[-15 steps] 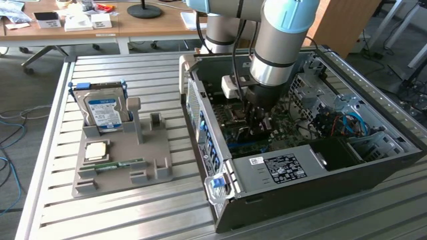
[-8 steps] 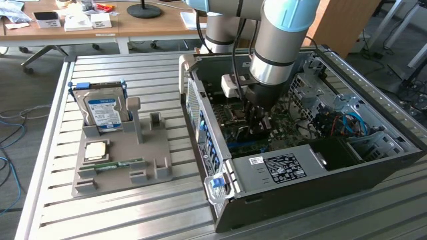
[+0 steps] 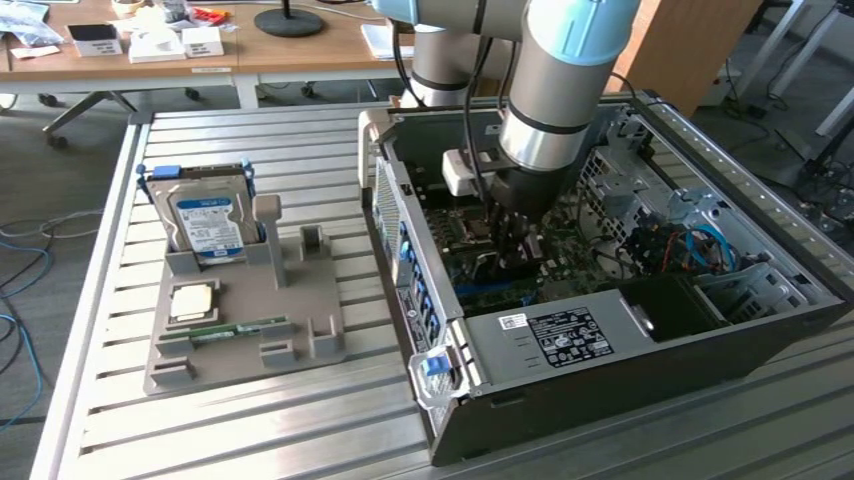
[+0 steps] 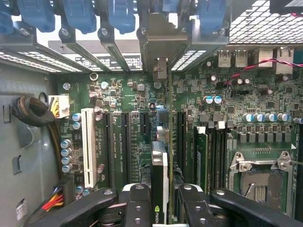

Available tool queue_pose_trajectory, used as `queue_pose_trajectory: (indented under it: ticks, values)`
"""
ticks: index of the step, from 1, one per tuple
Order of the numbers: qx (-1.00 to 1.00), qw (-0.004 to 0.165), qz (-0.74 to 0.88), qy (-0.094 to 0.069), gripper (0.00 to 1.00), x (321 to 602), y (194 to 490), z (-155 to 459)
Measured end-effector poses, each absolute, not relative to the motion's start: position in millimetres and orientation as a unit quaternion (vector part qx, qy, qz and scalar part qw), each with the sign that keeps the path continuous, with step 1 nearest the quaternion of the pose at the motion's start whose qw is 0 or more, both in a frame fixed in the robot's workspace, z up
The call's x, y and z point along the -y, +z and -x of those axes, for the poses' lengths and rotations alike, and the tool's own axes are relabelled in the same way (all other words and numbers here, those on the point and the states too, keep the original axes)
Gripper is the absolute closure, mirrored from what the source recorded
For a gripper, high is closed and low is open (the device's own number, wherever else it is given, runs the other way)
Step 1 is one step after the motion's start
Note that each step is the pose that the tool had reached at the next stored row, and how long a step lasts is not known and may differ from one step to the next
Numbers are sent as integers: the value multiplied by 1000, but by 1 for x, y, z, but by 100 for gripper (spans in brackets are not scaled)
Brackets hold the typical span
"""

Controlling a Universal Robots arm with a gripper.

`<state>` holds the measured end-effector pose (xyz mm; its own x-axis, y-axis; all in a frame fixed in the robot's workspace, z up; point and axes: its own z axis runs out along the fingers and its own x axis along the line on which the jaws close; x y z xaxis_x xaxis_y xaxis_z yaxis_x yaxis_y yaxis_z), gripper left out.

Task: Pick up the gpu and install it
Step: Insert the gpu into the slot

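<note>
Inside the open PC case (image 3: 400, 130), my gripper (image 3: 514, 235) reaches down over the motherboard (image 4: 123, 94). In the wrist view the gripper (image 4: 163, 208) is shut on the gpu (image 4: 160, 175), with one black finger on each side of the card. The card is seen edge-on, showing a green logo at its near end. It stands in line with the black expansion slots (image 4: 125, 142). Its silver bracket (image 4: 161, 42) reaches the rear slot openings under the blue latches (image 4: 75, 14). Whether its edge sits in a slot is hidden.
RAM sticks (image 4: 199, 151) and the open CPU socket (image 4: 258, 175) lie beside the card, with a white slot (image 4: 87, 146) and cable bundle (image 4: 28, 111) on the other side. Outside the case, a grey fixture (image 3: 307, 330) holds a hard drive (image 3: 207, 215), a CPU chip (image 3: 194, 300) and a RAM stick (image 3: 227, 332).
</note>
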<state>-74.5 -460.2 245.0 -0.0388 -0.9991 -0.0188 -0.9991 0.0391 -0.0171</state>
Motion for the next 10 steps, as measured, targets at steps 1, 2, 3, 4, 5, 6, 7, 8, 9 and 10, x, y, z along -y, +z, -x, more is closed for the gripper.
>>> queue_pose_trajectory:
  ticks: [1, 2, 3, 4, 5, 6, 7, 8, 9, 10]
  values:
    - [-721, 13, 693, 0, 73, 460, 245, 75]
    - [-721, 13, 693, 0, 73, 460, 245, 75]
    - [-721, 13, 693, 0, 73, 460, 245, 75]
    - [-721, 13, 693, 0, 73, 460, 245, 75]
    - [-721, 13, 693, 0, 73, 460, 245, 75]
    - [-721, 13, 693, 0, 73, 460, 244, 75]
    - [-721, 13, 693, 0, 73, 460, 244, 76]
    - [-721, 14, 693, 0, 73, 460, 243, 76]
    - [-721, 14, 693, -1, 73, 460, 242, 76]
    - [-721, 14, 693, -1, 73, 460, 241, 76]
